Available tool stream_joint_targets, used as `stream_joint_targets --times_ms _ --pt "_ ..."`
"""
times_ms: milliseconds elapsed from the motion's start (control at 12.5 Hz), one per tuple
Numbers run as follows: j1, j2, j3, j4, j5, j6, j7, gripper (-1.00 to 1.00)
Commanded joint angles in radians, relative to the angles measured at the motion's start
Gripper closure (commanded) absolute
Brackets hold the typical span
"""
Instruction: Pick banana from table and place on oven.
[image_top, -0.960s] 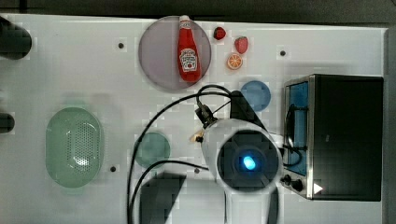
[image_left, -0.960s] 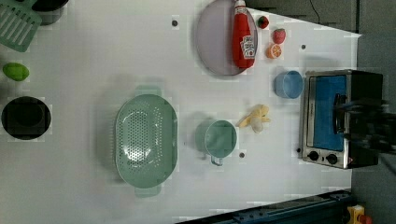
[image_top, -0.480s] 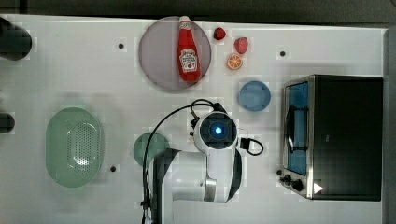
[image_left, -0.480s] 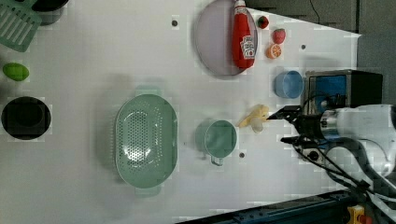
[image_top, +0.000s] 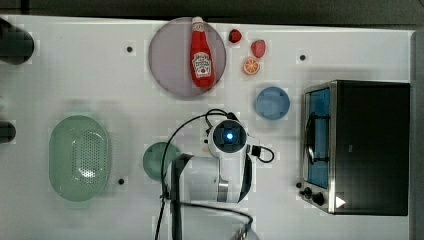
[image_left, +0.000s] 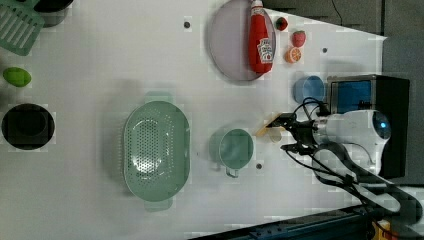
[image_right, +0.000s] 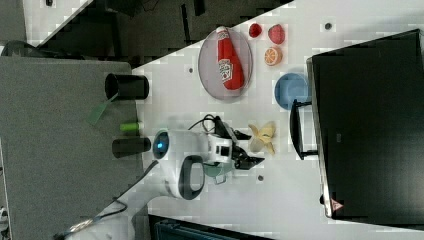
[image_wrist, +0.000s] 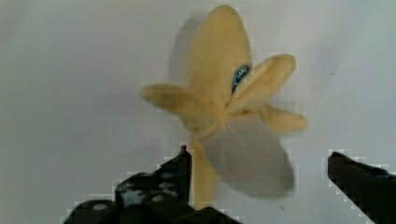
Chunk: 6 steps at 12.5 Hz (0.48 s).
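Hanging close above the banana (image_wrist: 224, 107), the gripper (image_wrist: 261, 177) is held with its fingers (image_wrist: 159, 182) spread wide, one on each side, nothing gripped. The banana is seen lying on the white table (image_right: 295, 200), just beside the oven (image_right: 370, 125) door handle in the right view. A green cup (image_left: 236, 148) is seen at the left view's left of the banana. Farther off, a blue bowl (image_top: 272, 103), an orange slice (image_top: 251, 66) and a ketchup bottle (image_top: 201, 55) on a plate (image_top: 170, 60) are seen.

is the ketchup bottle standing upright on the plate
No, in the top view the ketchup bottle lies flat on its side across the round plate.
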<state>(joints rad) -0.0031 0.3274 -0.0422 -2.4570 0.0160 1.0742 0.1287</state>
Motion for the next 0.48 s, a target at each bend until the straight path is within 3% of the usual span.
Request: stream_joint_targets --times_ms 80,480 --pt "-0.008 0.005 0.008 -0.005 -0.007 0.095 0.034 -0.68" --pt "-0.007 0.003 0.016 -0.013 -0.007 0.105 0.034 0.48"
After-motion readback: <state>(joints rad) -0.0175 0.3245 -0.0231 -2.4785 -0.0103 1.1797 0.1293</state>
